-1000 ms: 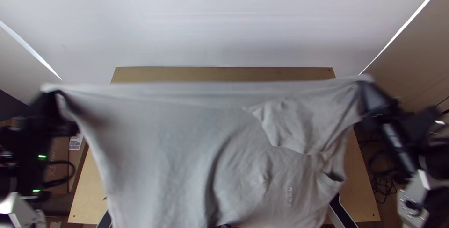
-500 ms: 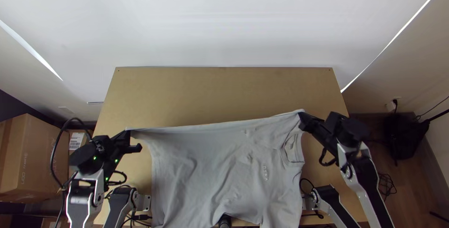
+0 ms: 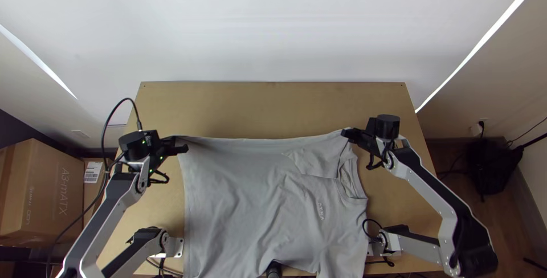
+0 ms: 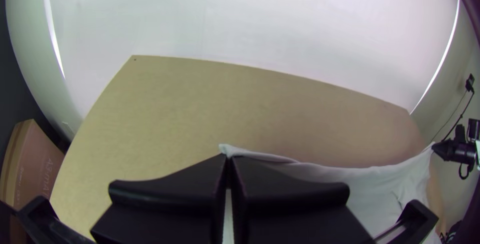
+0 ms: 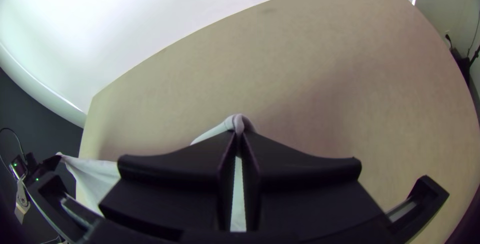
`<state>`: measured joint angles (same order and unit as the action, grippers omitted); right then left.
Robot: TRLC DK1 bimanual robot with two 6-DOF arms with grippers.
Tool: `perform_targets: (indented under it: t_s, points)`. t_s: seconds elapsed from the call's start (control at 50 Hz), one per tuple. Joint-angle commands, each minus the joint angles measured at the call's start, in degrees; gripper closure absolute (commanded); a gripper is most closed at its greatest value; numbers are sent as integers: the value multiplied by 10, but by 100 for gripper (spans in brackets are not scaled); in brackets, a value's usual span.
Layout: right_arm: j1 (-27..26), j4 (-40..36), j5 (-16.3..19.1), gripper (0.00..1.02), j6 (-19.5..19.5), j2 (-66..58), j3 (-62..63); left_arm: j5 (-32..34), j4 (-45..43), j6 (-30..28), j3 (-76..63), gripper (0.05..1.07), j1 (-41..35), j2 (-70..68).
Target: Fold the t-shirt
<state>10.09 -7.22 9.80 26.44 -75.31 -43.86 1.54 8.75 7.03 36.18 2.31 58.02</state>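
From here, the left end effector (image 3: 183,144) pinches one end of the grey t-shirt's (image 3: 245,198) upper edge, which runs almost straight to the right end effector's (image 3: 346,134) pinch. The shirt spreads over the near part of the wooden table (image 3: 273,110), wood stretching beyond toward a white wall (image 3: 273,27).

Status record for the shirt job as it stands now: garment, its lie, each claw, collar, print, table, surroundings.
garment: grey t-shirt
lie: spread broadly, far edge drawn nearly straight between the claws; some wrinkles
left claw: shut on one end of that edge
right claw: shut on the other end
collar: toward the right arm's side
print: small, on the upward-facing side, near the collar
table: light wood, beneath the shirt
surroundings: cardboard box left of the table
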Motion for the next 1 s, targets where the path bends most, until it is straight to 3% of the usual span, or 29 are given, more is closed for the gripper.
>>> perform_targets:
  t_s: [0.0,0.48,0.98]
  points:
    - [-15,24,-11,100,-24,-62,-51,3,-37,-12,42,105,1,78]
    - [-51,23,-17,100,-73,-289,-265,2,-92,-17,266,105,11,388]
    - [-60,-48,-28,100,-68,-474,-530,2,-18,-16,524,105,33,583]
